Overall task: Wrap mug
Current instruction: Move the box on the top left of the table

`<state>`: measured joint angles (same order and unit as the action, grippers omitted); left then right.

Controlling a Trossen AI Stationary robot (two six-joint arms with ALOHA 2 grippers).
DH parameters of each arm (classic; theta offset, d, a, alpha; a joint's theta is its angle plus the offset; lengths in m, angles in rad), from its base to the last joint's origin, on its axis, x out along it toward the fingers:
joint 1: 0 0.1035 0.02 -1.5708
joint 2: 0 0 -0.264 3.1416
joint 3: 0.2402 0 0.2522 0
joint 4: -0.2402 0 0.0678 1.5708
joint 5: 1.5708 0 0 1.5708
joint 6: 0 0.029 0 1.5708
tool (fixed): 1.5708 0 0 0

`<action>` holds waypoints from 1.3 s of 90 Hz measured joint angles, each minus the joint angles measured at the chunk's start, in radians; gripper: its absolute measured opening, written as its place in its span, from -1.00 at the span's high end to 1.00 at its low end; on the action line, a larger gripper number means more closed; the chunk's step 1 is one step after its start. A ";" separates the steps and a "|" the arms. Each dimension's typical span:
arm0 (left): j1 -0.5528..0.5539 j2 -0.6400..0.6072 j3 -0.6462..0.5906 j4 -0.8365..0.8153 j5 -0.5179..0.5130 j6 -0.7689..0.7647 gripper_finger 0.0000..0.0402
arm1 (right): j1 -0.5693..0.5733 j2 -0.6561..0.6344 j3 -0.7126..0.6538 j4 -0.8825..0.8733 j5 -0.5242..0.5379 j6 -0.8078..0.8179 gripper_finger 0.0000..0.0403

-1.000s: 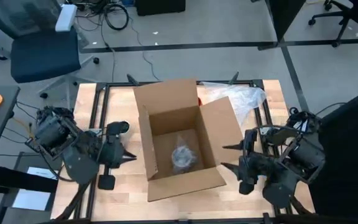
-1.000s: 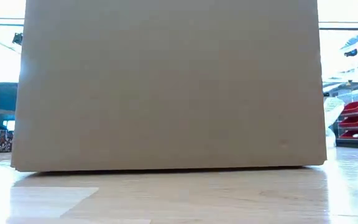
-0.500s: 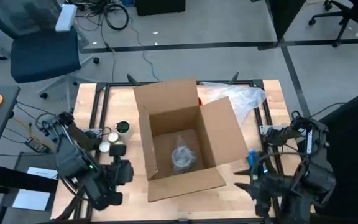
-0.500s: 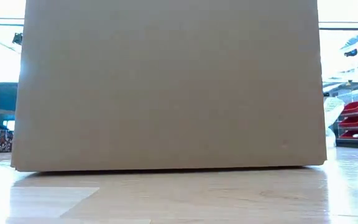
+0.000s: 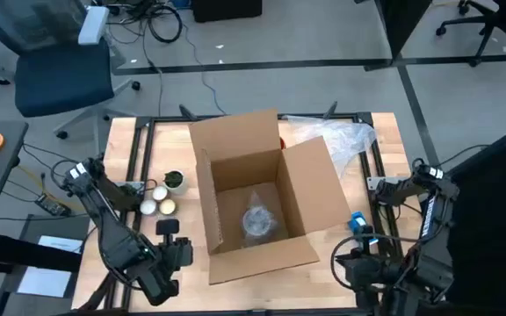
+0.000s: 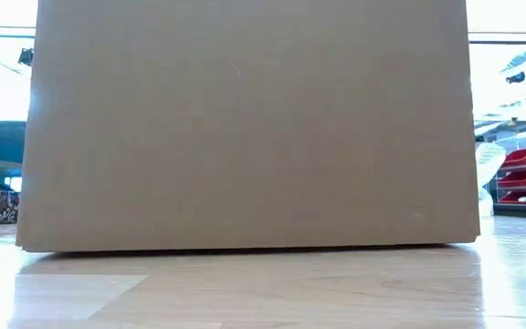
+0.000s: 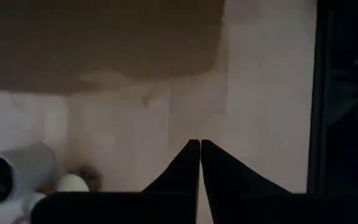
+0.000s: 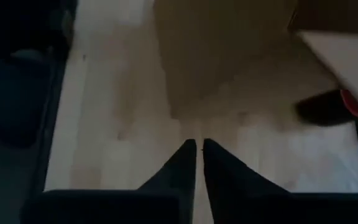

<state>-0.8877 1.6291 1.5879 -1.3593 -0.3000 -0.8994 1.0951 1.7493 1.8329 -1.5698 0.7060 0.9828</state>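
An open cardboard box (image 5: 253, 189) stands in the middle of the table; its near wall (image 6: 245, 128) fills the low view. On its floor lies a bundle wrapped in clear plastic (image 5: 258, 219). The mug itself does not show. My left gripper (image 5: 185, 255) is low at the near left, shut and pointing at the box, its fingertips meeting (image 7: 200, 144) over bare wood. My right gripper (image 5: 341, 262) is at the near right, also shut (image 8: 197, 143), pointing at the box's near right corner. Neither holds anything.
Loose clear plastic (image 5: 336, 136) lies at the far right behind the box. Left of the box sit small white tubs and a dark round thing (image 5: 174, 180). Bare wood shows along the near edge on both sides of the box.
Both arms have drawn back from the box's sides toward the table's near edge and folded low. My right gripper has gone from open to shut. With my left arm out of the way, the small things left of the box now show. Box and bundle have stayed put.
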 joint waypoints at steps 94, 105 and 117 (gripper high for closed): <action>0.071 -0.014 -0.509 0.567 0.215 0.142 1.00 | 0.026 -0.379 -0.822 0.882 0.021 0.147 1.00; 0.070 -0.014 -0.509 0.595 0.173 0.163 1.00 | 0.065 -0.414 -0.880 0.885 0.050 0.242 1.00; 0.070 -0.014 -0.522 0.651 0.097 0.194 1.00 | 0.075 -0.417 -0.944 0.883 0.090 0.386 1.00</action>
<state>-0.8177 1.6150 1.0658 -0.7087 -0.2028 -0.7049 1.1700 1.3323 0.8892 -0.6868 0.7959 1.3685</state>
